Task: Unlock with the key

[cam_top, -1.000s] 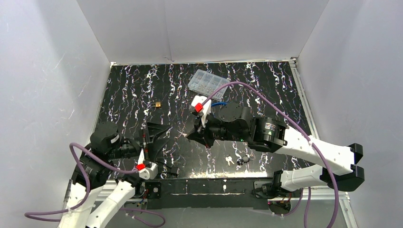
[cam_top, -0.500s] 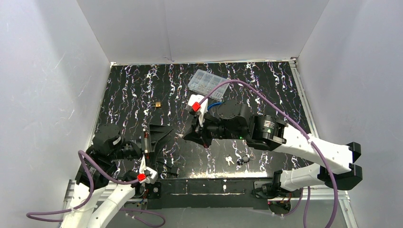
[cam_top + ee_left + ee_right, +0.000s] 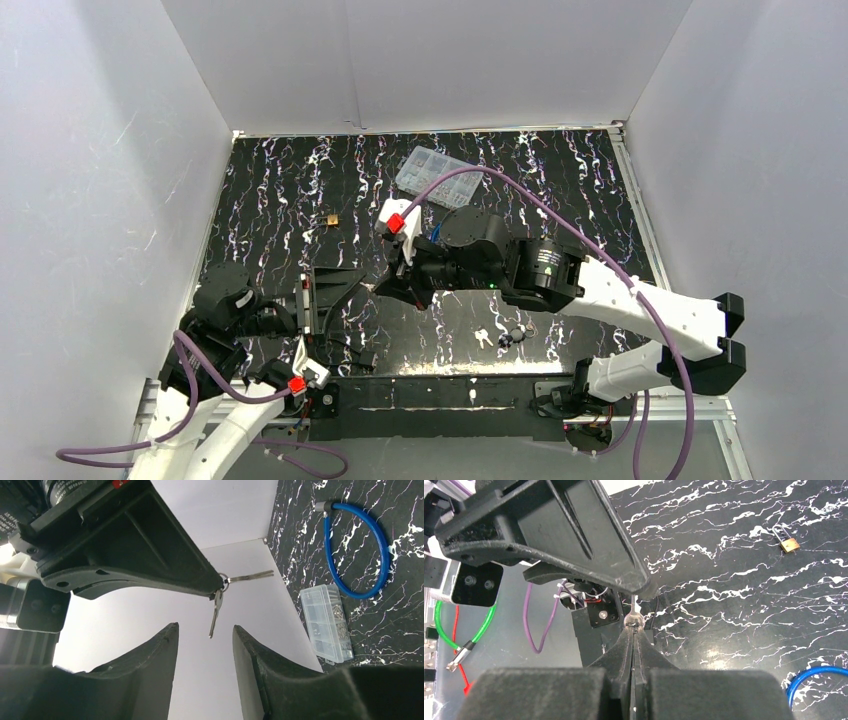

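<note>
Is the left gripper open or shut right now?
Open. In its wrist view the left gripper's fingers stand apart, and a key dangling from the right gripper shows in the gap, untouched.

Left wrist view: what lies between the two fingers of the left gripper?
In the left wrist view a key hangs there, tip in the open gap, touching neither finger, on a ring pinched by the right gripper.

Bright, even light from above, white walls (image 3: 420, 60) a bit washed out. Shadows soft, mostly along the near edge. Faint sheen on the black tabletop (image 3: 280, 190), no hard glare. Top view sharp; wrist views crisp beyond, own fingers (image 3: 145, 680) dark, slightly soft
</note>
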`<state>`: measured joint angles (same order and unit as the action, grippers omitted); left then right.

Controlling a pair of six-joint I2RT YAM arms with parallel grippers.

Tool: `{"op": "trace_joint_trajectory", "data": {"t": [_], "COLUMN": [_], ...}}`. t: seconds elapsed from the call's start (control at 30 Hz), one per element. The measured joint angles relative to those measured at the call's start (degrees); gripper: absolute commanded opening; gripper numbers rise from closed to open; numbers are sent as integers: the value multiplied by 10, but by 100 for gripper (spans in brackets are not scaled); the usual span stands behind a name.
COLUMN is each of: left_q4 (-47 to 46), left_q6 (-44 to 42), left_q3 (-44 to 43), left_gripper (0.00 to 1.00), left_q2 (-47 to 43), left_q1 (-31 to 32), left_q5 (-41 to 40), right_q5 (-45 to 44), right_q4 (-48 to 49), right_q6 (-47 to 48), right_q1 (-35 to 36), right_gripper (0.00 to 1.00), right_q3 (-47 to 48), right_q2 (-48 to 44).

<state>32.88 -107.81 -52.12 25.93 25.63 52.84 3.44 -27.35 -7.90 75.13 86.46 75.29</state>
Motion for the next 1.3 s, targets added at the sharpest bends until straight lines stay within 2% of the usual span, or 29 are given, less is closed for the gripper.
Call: {"op": "trace_joint_trajectory", "data": {"t": [0.13,0.43,0.67,0.87,0.9,0.93,1.03,1.07,1.3], "left_q4": [8,16,17,23,23,23,20,18,-44], "left_q6": [-18,-28,-27,-25,-25,-25,-23,-21,3], "left_q3": [0,0,0,0,0,0,0,0,19], "left_gripper": [39,15,1,0,0,0,0,0,0], "left_q2": [0,2,2,2,2,2,2,2,-4], "left_q1": [0,0,0,0,0,0,0,0,0], "left_q5": [1,-9,-15,-27,-28,-30,-37,-40,-56], "right_q5": [2,8,9,7,5,4,2,2,16], "right_q4": [1,2,5,11,12,13,16,19,24], "right_q6": [0,0,-2,-10,-11,-12,-19,-22,-36], "right_q1": [0,0,0,0,0,0,0,0,-15], "right_gripper": [1,1,1,3,7,20,46,51,56], "right_q3": [11,13,19,19,19,19,19,19,0], "right_q2": [10,13,22,23,23,23,23,23,-9]}}
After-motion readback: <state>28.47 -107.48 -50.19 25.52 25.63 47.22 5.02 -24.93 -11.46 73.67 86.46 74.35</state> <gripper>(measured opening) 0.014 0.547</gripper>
